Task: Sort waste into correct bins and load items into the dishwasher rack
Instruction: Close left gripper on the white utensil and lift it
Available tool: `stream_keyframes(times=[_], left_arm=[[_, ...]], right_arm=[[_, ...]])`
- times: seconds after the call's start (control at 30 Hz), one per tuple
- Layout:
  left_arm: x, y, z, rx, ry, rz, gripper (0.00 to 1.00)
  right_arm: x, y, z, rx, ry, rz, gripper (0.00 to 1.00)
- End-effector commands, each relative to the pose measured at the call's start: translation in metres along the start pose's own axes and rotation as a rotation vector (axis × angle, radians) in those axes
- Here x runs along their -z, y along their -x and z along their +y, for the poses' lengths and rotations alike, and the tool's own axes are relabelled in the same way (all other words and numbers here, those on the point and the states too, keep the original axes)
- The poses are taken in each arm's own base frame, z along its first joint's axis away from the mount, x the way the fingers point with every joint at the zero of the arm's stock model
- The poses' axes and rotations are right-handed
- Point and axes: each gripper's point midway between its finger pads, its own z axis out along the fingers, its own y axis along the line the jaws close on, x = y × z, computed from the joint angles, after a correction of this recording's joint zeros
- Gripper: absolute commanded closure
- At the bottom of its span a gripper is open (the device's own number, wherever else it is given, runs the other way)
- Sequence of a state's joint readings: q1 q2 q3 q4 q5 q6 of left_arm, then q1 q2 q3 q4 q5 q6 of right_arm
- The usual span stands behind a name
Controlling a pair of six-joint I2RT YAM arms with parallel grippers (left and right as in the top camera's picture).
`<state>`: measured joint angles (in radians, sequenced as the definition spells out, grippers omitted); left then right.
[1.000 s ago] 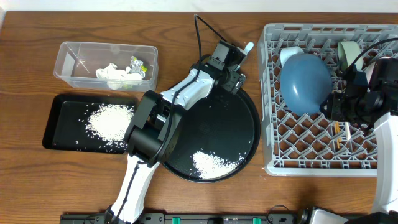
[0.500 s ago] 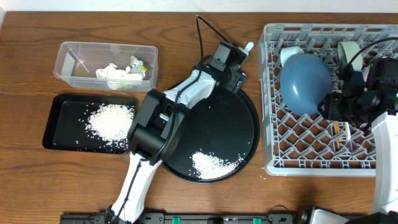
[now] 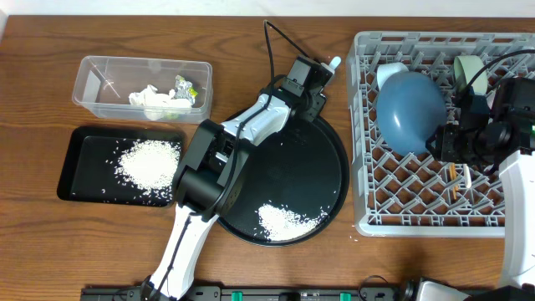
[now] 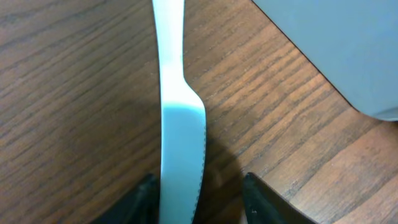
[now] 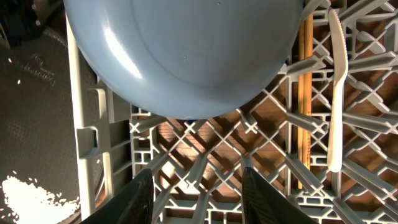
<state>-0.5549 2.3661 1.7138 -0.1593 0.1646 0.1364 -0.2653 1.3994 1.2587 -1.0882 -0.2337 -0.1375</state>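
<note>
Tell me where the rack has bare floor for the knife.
Free: the front-left floor of the dishwasher rack, between the dark-blue bowl and the near wall. Crowded: the back row, with the white bowl and mint-green bowl; chopsticks and white cutlery lie further right.

Tub (image 3: 94, 63) behind flat tray (image 3: 79, 170) at left — round tray (image 3: 305, 167) midway — rack (image 3: 435, 226) at right, bowl (image 3: 410, 109) inside.
</note>
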Motion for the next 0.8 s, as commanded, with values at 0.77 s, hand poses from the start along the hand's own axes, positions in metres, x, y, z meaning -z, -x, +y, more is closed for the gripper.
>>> stream_keyframes(times=[0.77], left_arm=[[-0.0093,-0.019,0.0062,-0.006,0.05,0.057,0.79]], right_arm=[[0.0052,0.0053,0.006,0.002,0.012,-0.02,0.59]])
